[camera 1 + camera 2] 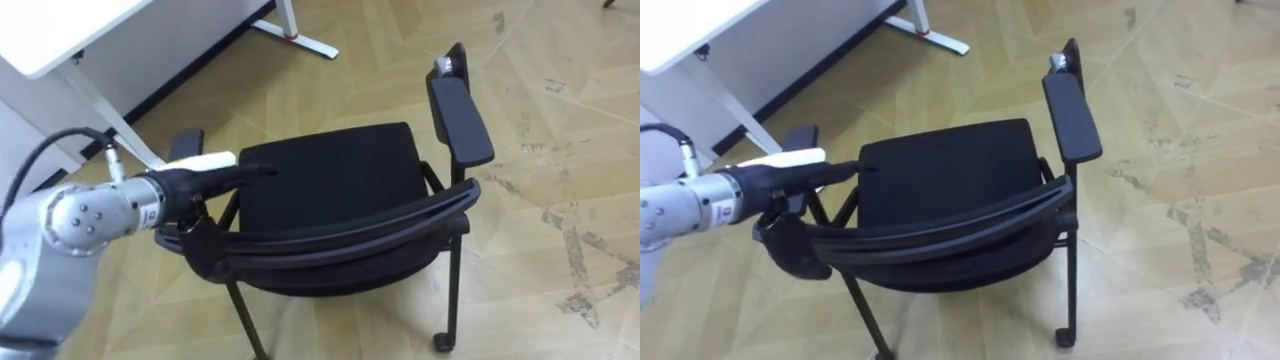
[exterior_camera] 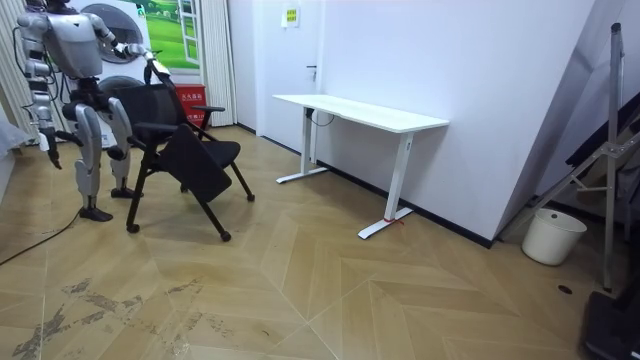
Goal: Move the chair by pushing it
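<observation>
Left eye view shows my left hand [image 1: 200, 182] reaching in from the left, fingers straight and open over the left end of the backrest of the black chair [image 1: 330, 175] — it stands near the white counter [image 1: 60, 30], with bare wood floor [image 1: 560, 120] beyond its right armrest [image 1: 460, 120].

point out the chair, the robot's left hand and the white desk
chair [image 1: 330, 175]: left eye view, middle of the black seat
left hand [image 1: 205, 180]: left eye view, on the dark hand just behind its straight fingers
desk [image 1: 55, 30]: left eye view, bare white top at the upper left
</observation>
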Available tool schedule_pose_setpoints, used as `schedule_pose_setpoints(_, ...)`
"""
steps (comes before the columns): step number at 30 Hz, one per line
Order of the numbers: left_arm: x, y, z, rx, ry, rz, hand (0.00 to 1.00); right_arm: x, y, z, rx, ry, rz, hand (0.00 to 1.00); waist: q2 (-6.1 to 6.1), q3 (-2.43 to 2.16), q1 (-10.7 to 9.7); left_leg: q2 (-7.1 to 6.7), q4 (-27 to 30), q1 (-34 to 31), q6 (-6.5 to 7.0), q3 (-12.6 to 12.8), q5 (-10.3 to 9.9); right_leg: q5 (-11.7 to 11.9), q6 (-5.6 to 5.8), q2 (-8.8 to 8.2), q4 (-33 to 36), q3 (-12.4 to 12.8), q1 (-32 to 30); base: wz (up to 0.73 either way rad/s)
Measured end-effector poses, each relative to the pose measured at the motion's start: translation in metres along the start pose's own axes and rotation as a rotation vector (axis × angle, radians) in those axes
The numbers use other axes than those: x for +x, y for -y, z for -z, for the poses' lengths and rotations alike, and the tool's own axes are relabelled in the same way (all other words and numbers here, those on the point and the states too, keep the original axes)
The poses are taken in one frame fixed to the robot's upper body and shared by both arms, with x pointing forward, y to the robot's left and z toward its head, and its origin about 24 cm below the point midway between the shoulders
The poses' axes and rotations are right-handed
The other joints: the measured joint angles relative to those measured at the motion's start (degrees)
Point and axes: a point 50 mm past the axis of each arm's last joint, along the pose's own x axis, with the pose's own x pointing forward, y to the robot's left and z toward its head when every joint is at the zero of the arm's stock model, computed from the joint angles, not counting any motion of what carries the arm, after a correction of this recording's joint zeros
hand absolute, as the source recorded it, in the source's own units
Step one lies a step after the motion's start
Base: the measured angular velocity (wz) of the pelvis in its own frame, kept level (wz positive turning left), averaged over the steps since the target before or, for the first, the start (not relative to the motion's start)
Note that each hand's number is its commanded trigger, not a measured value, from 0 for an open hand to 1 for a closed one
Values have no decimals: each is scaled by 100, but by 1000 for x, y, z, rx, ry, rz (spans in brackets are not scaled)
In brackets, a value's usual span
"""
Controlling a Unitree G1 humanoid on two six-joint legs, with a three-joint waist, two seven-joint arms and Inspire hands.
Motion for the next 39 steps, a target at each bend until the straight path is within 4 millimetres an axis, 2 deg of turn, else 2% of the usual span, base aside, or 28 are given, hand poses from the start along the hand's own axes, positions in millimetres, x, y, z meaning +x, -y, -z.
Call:
schedule_pose_setpoints(2,7,12,7,-48,-25,1,0,0,-6,0,3,0,-14,0,-61,-5,-45,1,-22,20,0,0,0,0,0,4,16,21,-2,-6)
schedule_pose_setpoints(3,10,19,9,-65,-41,-2,0,1,-9,1,2,-3,-23,0,-135,-2,-59,2,-21,27,0,15,0,0,0,5,34,40,-12,0)
schedule_pose_setpoints(4,12,24,12,-74,-53,-8,0,1,-12,3,3,-7,-29,0,-176,-21,-62,9,-19,30,0,27,0,0,0,10,69,54,-26,0)
schedule_pose_setpoints(7,13,23,11,-51,-46,-50,0,1,-15,7,5,-20,-26,0,-338,-51,-43,10,-18,42,0,63,0,1,0,10,71,76,-21,0)
schedule_pose_setpoints(9,15,24,12,-50,-53,-73,0,1,-16,7,6,-22,-19,0,-377,-72,-33,11,-15,52,0,85,0,9,5,9,73,90,-13,-2)
schedule_pose_setpoints(13,24,30,18,-59,-84,-108,0,1,-18,6,15,-25,-20,0,-346,-89,-135,21,15,50,6,91,3,30,4,20,78,110,0,0)
schedule_pose_setpoints(15,27,34,22,-65,-101,-107,0,1,-17,7,15,-26,-12,0,-277,-114,-200,21,31,72,16,107,9,29,6,31,65,202,-2,-2)
schedule_pose_setpoints(18,29,37,27,-66,-127,-113,0,1,-17,8,17,-33,-11,0,-216,-95,-277,23,19,122,41,136,26,18,10,41,56,267,1,-5)
schedule_pose_setpoints(22,30,38,27,-48,-136,-113,0,0,-12,16,19,-53,21,0,-221,-91,-270,25,16,139,44,188,28,20,7,47,65,353,-11,-6)
schedule_pose_setpoints(30,30,39,27,-39,-130,-113,0,0,-13,12,22,-34,24,0,-226,-83,-265,22,14,144,44,191,28,19,7,53,61,408,-10,0)
schedule_pose_setpoints(31,30,39,27,-34,-132,-115,24,0,-13,11,25,-28,23,0,-229,-78,-265,22,14,144,44,191,28,19,8,53,61,408,-10,0)
schedule_pose_setpoints(32,30,39,27,-31,-132,-115,54,0,-13,11,28,-25,23,0,-231,-76,-265,23,14,144,44,191,28,19,8,53,60,408,-11,0)
schedule_pose_setpoints(33,30,38,26,-26,-132,-116,100,0,-13,10,30,-21,22,0,-234,-71,-246,23,14,141,44,191,28,18,8,54,62,411,-16,0)
schedule_pose_setpoints(39,29,39,25,2,-124,-98,100,0,-17,0,23,17,6,0,-220,-62,-252,23,16,141,44,192,28,18,7,54,58,397,-15,0)
